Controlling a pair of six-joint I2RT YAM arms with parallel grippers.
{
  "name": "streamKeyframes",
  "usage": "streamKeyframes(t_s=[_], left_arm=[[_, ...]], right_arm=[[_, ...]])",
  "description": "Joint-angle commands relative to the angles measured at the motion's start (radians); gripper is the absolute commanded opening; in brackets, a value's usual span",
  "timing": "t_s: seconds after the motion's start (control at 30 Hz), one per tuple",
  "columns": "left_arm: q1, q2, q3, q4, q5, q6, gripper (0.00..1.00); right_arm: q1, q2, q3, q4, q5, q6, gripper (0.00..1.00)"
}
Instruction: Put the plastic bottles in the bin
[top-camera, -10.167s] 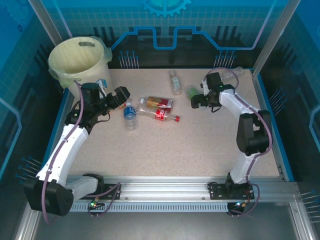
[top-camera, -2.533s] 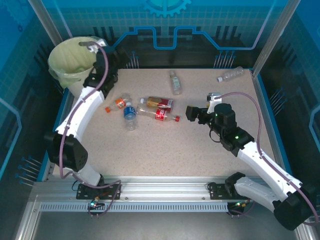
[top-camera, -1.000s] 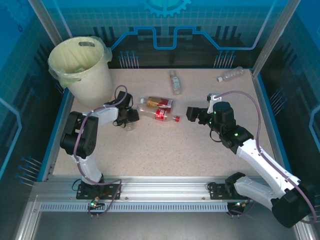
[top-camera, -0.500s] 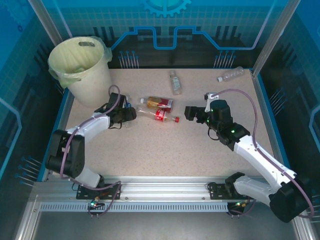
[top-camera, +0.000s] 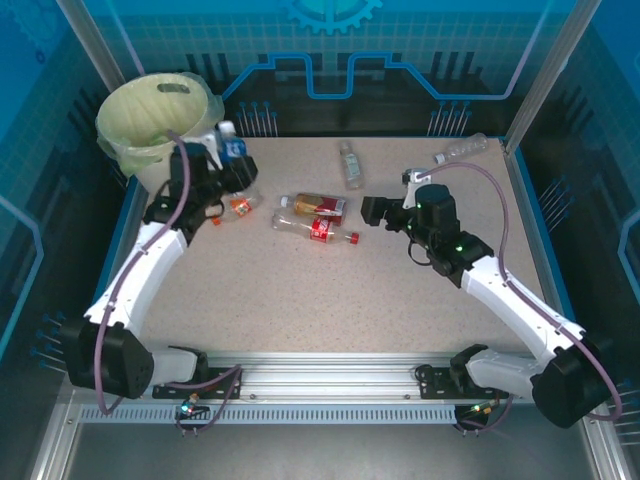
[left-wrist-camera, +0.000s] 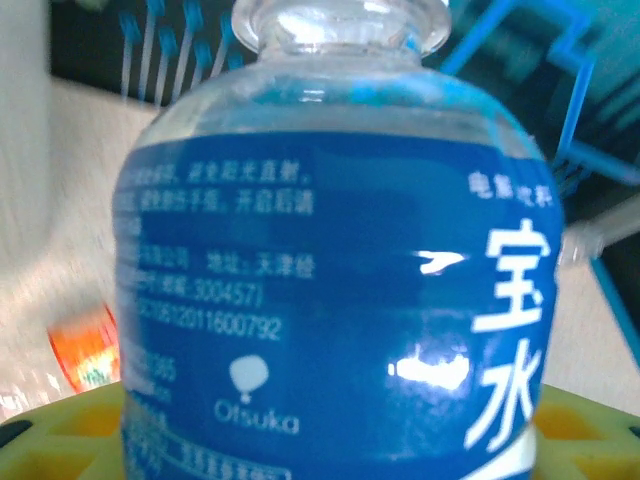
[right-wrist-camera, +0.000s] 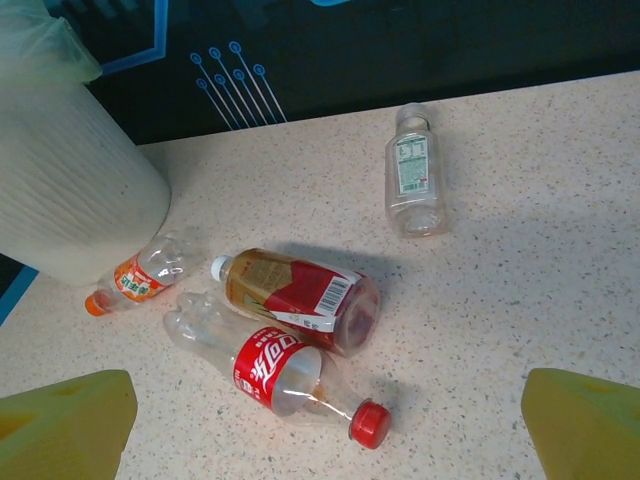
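Note:
My left gripper (top-camera: 230, 165) is shut on a clear plastic bottle with a blue label (top-camera: 233, 150) and holds it in the air just right of the bin (top-camera: 160, 110), below its rim. Up close, the blue-labelled bottle (left-wrist-camera: 330, 290) sits between yellow pads (left-wrist-camera: 60, 440). On the table lie an orange-labelled bottle (top-camera: 240, 205), a brown bottle with a red label (top-camera: 318, 205) and a red-labelled bottle with a red cap (top-camera: 320, 230). My right gripper (top-camera: 372, 212) stands open just right of these. Its yellow fingertips (right-wrist-camera: 60, 420) flank the red-capped bottle (right-wrist-camera: 270, 370).
A small clear bottle (top-camera: 350, 163) lies at the back centre, and another clear bottle (top-camera: 460, 148) lies at the far right corner. Blue rails (top-camera: 540, 230) edge the table. The bin's ribbed white wall (right-wrist-camera: 70, 190) stands next to the orange-labelled bottle (right-wrist-camera: 135, 280).
My left gripper has closed on the blue-labelled bottle and lifted it off the table toward the bin. The right gripper has drifted slightly left toward the lying bottles.

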Motion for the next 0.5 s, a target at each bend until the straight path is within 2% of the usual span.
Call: streamKeyframes(t_s=[0.0,0.17,0.37,0.47], left_arm=[[0.070,-0.009,0.121,0.015,-0.011,0.030,0.52],[0.133,0.040,0.244,0.055,-0.072,0.082,0.52],[0.220,0.169,0.427,0.084,-0.269,0.183,0.52],[0.280,0.247,0.497,0.085,-0.309,0.171,0.52]], right_arm=[[0.016,0.024,0.039,0.028,-0.021,0.011,1.00],[0.026,0.066,0.064,0.025,-0.056,0.010,1.00],[0.041,0.100,0.107,-0.012,-0.080,-0.020,1.00],[0.049,0.103,0.114,-0.025,-0.077,-0.025,1.00]])
